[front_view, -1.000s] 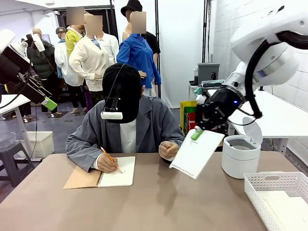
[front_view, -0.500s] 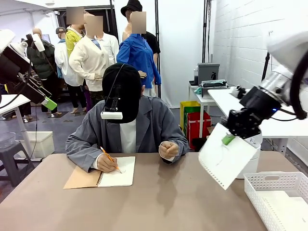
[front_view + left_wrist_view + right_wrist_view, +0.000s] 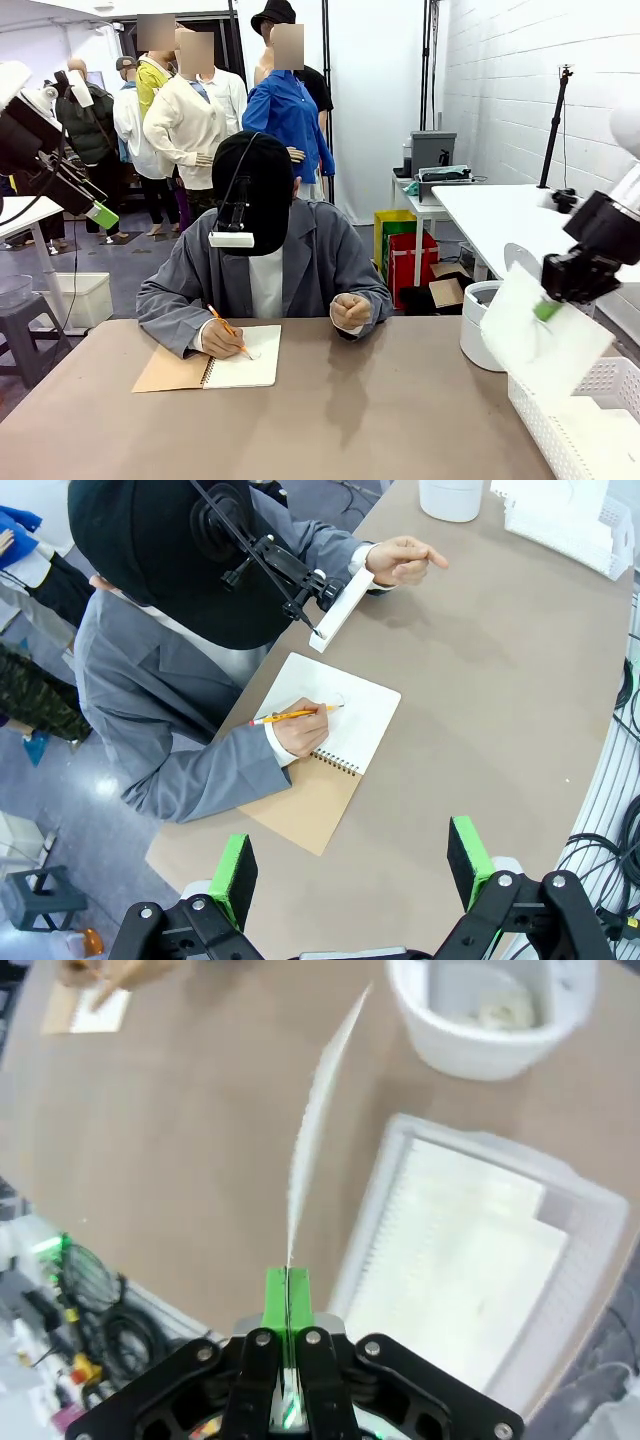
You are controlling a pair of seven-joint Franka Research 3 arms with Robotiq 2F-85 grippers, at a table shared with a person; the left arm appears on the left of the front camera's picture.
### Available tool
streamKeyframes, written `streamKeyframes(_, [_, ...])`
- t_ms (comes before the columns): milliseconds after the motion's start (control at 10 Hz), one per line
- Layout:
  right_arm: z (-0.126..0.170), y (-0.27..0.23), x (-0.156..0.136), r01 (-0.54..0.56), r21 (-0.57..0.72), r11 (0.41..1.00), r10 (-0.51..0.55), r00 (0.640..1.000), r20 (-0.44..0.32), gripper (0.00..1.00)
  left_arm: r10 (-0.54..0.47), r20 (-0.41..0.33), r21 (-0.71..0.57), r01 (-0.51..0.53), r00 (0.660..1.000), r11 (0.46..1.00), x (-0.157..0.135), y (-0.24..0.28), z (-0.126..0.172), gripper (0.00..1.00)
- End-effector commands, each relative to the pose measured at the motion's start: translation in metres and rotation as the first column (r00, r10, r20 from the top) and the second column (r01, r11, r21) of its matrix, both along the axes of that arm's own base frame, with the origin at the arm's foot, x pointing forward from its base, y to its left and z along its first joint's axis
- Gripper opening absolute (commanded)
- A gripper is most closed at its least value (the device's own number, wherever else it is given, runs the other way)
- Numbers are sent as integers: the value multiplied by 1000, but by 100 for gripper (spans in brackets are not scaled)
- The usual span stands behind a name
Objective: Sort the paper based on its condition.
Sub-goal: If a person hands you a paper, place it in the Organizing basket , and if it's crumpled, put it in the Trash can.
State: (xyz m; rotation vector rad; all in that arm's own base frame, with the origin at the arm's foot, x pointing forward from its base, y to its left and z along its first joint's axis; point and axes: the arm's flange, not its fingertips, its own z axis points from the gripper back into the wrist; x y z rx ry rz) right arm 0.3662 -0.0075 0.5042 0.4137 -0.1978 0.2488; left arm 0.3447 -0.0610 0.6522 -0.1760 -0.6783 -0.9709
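A spiral-holed sheet of paper (image 3: 545, 345) is clamped by its top edge in the right gripper (image 3: 547, 308) and hung tilted, just at the left rim of the white basket (image 3: 530, 395). Flat sheets (image 3: 470, 1260) are stacked inside the basket. The left gripper (image 3: 350, 865) is spread wide apart, well away from the basket, with loads of bare counter (image 3: 400, 420) in between.

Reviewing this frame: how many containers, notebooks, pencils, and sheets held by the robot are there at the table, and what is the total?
Containers: 2, round white bin and white basket
Notebook: 1
Pencil: 1
Spiral-holed paper sheet, pinched in right tool: 1
Total: 5
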Motion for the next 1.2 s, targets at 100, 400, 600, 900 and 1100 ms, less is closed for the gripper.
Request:
streamKeyframes(100, [-35,-38,0,87,-110,990,-91,995,-32,0,0,-2,-2,0,1000,1000,0,1,0,100])
streamKeyframes(400, [-61,-46,-4,73,-150,986,-90,989,-113,0,0,-2,-2,0,1000,1000,0,1,0,100])
streamKeyframes(600, [-70,-37,-8,51,-141,989,-68,990,-122,0,0,-2,-2,0,1000,1000,0,1,0,100])
streamKeyframes(900, [-88,-21,-6,60,-95,994,-71,990,-119,0,0,-2,-2,0,1000,1000,0,1,0,100])
streamKeyframes(1100, [-75,-35,-8,29,-123,992,-46,989,-140,0,0,-2,-2,0,1000,1000,0,1,0,100])
